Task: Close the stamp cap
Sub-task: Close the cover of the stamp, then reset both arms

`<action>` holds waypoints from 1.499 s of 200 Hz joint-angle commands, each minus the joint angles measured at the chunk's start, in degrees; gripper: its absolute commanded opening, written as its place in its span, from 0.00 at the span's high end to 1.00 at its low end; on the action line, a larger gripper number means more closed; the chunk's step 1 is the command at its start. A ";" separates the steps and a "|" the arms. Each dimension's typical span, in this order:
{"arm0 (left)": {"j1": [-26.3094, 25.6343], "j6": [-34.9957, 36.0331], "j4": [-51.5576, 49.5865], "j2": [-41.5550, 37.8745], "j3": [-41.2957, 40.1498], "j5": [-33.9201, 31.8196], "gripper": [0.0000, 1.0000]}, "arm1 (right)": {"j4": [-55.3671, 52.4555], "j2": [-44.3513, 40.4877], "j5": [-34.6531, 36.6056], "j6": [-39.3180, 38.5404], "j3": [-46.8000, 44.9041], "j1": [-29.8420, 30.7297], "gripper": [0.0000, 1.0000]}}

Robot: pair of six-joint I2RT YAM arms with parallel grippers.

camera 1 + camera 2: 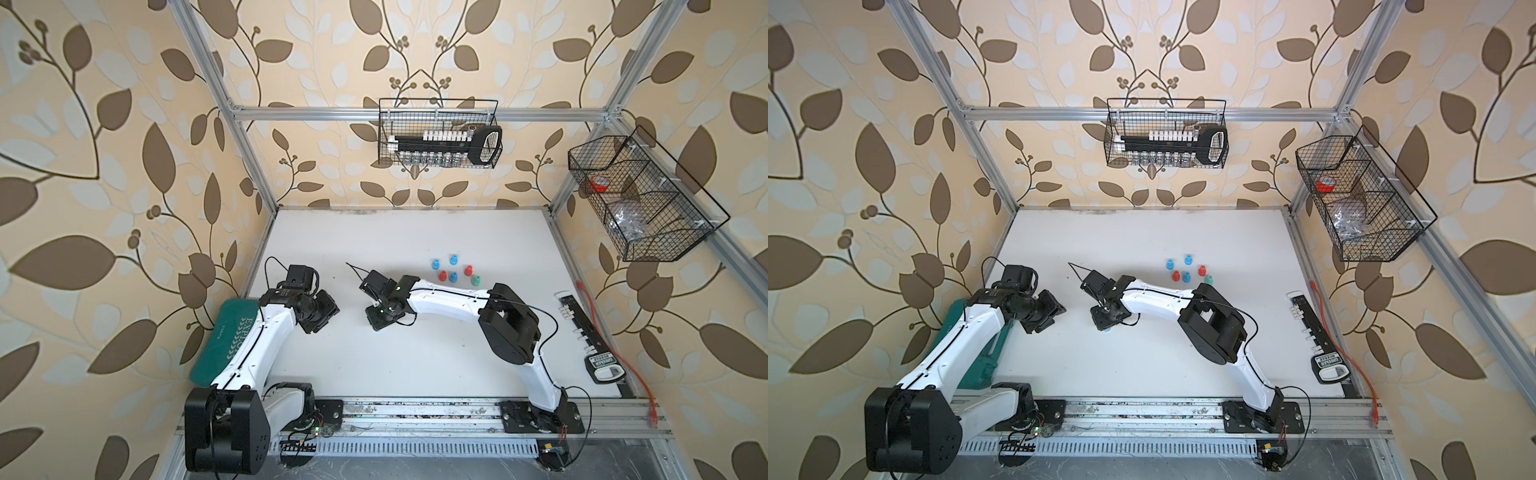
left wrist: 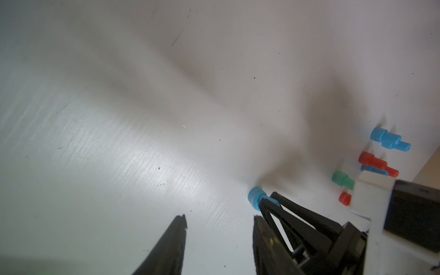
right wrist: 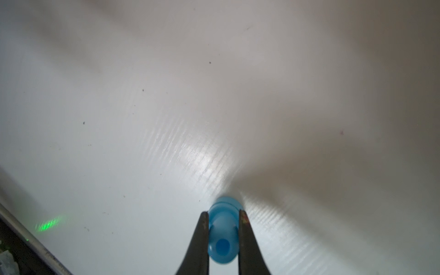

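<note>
Left hand (image 2: 219,219): jaws apart, empty, just left of the stamp. Blue stamp (image 2: 255,196): middle of the table (image 1: 436,365), long axis upright, wide end down. Right hand (image 3: 223,212): clamped on its stem from above, so the nearer hand; pressing straight down should close it.

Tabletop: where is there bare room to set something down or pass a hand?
Widest bare patch: the white tabletop between the back wall and the cluster of small red, blue and green plastic stamps. Another lies between the left arm and right arm, toward the front metal rail. Crowded: around that cluster and along the black tool rail at the right edge.
</note>
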 commanded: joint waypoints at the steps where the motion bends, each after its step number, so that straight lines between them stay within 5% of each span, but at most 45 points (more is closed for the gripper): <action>1: 0.64 0.81 0.55 -0.44 0.40 0.56 0.52 | 0.27 0.10 8.49 -0.97 -4.11 0.52 0.86; 93: 0.67 0.47 1.32 -0.44 0.14 0.11 0.53 | 12.13 -4.48 25.21 -2.77 -17.63 4.61 0.79; 163: 0.65 0.02 1.61 -0.92 -0.01 0.18 0.53 | 16.09 -6.84 25.82 -1.39 -21.47 5.08 0.73; 254: 0.64 0.83 1.56 -1.00 1.35 -0.12 0.42 | 14.39 -12.23 23.57 -3.42 -19.99 5.02 0.42; 300: 0.67 7.92 7.46 -5.57 4.92 -10.46 0.33 | 5.74 -33.18 30.32 -8.09 -16.22 2.43 0.18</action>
